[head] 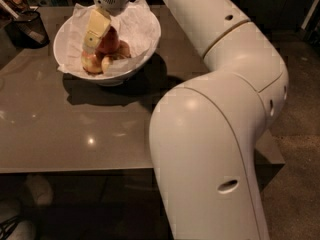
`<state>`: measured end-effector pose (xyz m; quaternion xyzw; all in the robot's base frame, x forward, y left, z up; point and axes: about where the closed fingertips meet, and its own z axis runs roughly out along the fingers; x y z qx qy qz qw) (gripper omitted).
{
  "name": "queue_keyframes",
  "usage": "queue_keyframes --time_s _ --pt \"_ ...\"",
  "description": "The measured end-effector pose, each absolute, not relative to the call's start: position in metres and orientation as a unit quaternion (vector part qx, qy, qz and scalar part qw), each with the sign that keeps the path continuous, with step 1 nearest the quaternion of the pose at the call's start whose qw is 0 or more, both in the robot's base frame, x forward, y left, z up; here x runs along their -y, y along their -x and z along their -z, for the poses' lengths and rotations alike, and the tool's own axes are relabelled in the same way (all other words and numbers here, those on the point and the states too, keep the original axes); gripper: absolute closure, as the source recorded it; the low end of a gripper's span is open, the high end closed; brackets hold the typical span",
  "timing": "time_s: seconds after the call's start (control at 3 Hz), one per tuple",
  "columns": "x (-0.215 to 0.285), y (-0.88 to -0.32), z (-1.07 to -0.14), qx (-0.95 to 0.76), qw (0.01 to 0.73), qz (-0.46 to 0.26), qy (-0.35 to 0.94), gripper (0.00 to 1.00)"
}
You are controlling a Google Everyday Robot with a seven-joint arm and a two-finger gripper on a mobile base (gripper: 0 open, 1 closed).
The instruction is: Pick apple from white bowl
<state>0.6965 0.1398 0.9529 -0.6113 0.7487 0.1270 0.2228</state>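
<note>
The white bowl [148, 43], lined with crumpled white paper, stands at the far left of the table. The deep red apple [110, 41] lies on top of smaller, paler apples [91, 62] inside it. My gripper [96, 40] reaches down into the bowl from above and its pale yellow tip lies against the left side of the red apple. The far side of the apple and the rest of the gripper's tip are hidden.
A small dark mesh cup [29, 28] stands to the left of the bowl near the table's far left corner. My large white arm [215, 134] fills the right half of the view and covers the right part of the brown table [75, 129].
</note>
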Motion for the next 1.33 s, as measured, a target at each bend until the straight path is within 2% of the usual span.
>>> queue_keyframes --time_s 0.67,1.0,1.33 --pt "-0.144 -0.705 -0.925 -0.757 0.196 -0.145 0.606 0.00" --pt "-0.146 -0.707 -0.919 -0.760 0.191 -0.145 0.604 0.19" --pt "-0.146 -0.707 -0.919 -0.760 0.191 -0.145 0.604 0.41"
